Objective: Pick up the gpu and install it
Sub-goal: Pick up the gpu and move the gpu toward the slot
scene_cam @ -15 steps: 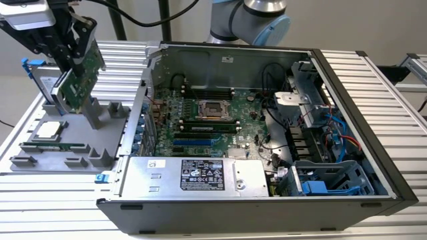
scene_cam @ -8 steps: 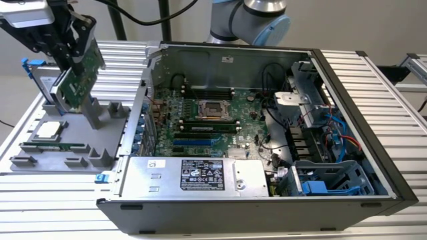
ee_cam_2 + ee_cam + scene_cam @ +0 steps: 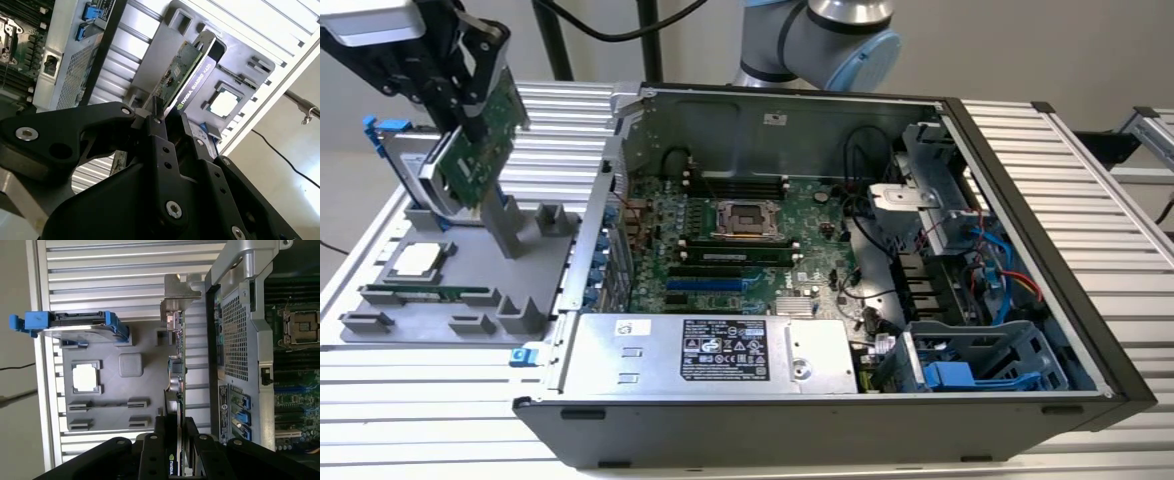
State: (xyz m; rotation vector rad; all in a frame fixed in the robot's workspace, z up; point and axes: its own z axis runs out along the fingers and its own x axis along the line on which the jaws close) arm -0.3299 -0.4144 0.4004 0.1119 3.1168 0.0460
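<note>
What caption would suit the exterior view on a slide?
The pincer grips the gpu over the grey tray, beside the open computer case.

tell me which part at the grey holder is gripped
The gpu, clamped in the gripper; hard drive, chip and memory stick sit free on the holder.

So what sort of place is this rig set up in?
Probably a lab bench for PC assembly: an open computer case on a slatted aluminium table, a grey parts tray beside it, and the gripper shut on the gpu.
</note>
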